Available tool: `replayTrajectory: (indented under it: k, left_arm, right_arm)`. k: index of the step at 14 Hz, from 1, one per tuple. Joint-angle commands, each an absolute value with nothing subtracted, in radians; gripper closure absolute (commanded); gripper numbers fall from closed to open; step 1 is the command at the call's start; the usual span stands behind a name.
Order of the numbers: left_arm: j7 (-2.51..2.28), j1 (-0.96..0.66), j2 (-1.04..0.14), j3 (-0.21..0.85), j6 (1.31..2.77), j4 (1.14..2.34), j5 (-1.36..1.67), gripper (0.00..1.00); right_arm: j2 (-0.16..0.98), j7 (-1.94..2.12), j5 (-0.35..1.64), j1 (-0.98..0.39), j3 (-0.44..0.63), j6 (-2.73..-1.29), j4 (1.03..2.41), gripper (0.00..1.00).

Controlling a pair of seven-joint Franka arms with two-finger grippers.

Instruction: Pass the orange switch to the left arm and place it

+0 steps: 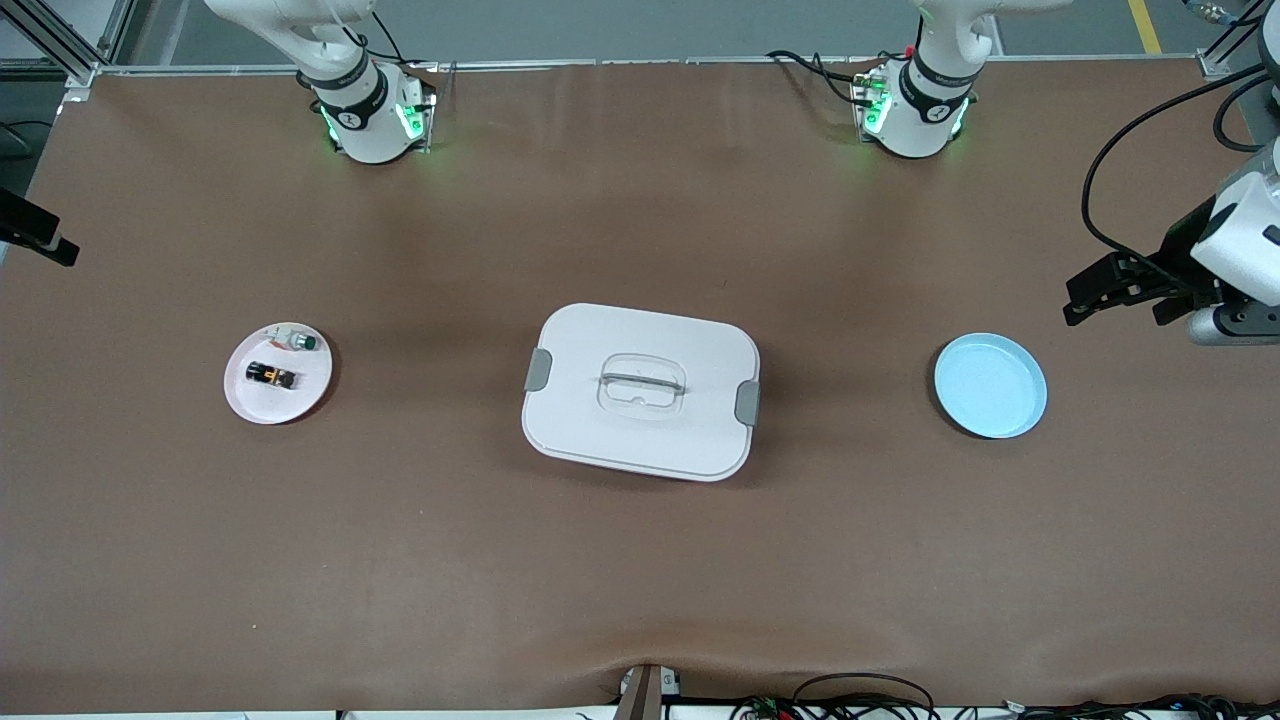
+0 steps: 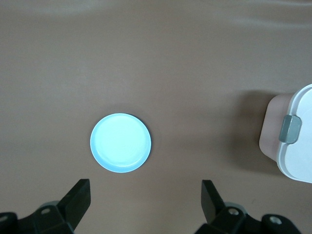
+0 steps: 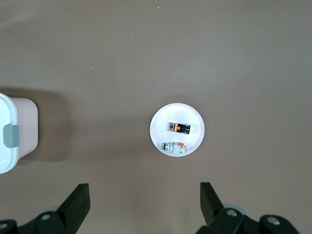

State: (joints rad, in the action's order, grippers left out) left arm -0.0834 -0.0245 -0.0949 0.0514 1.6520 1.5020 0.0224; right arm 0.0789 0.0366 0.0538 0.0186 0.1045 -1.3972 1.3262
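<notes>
step: pickup not begun | tiny black orange-faced switch point(image 3: 179, 128) lying on round pink plate point(image 1: 310, 390), right arm's end of tabletop | right end effector point(image 3: 145, 204) spread above it, left end effector point(image 2: 146, 202) spread over blue plate point(image 2: 121, 142) | next, prob: right descent and pinch needed, white lidded plastic box point(image 1: 640, 390) between plates to be cleared

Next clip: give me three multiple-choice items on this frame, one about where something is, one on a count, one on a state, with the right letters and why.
1. Where does the tiny black cylindrical orange switch lie?
A. on the round pink plate
B. on the round pale blue plate
C. on the large white plastic box

2. How many small parts are on the pink plate?
A. one
B. two
C. four

3. What state are the jaws of the right gripper and left gripper in?
A. both shut
B. both open
C. one shut on the switch

Answers:
1. A, the switch rests on the pink plate toward the right arm's end.
2. B, the switch and a small white-silver part with a green tip.
3. B, each wrist view shows jaws spread wide, holding nothing.
</notes>
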Motion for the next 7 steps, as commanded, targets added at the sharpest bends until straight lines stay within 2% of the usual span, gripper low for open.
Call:
replayTrajectory:
  k: [1, 7]
  left_arm:
    - [-0.092, -0.023, -0.104, 0.054, 1.632, 1.479, 0.014, 0.0]
    - [-0.094, -0.028, -0.104, 0.054, 1.632, 1.476, 0.014, 0.0]
  right_arm:
    - [0.067, 0.037, 0.046, 0.029, 0.103, -1.396, 1.327, 0.0]
    - [0.077, 0.035, 0.061, 0.109, 0.101, -1.405, 1.327, 0.0]
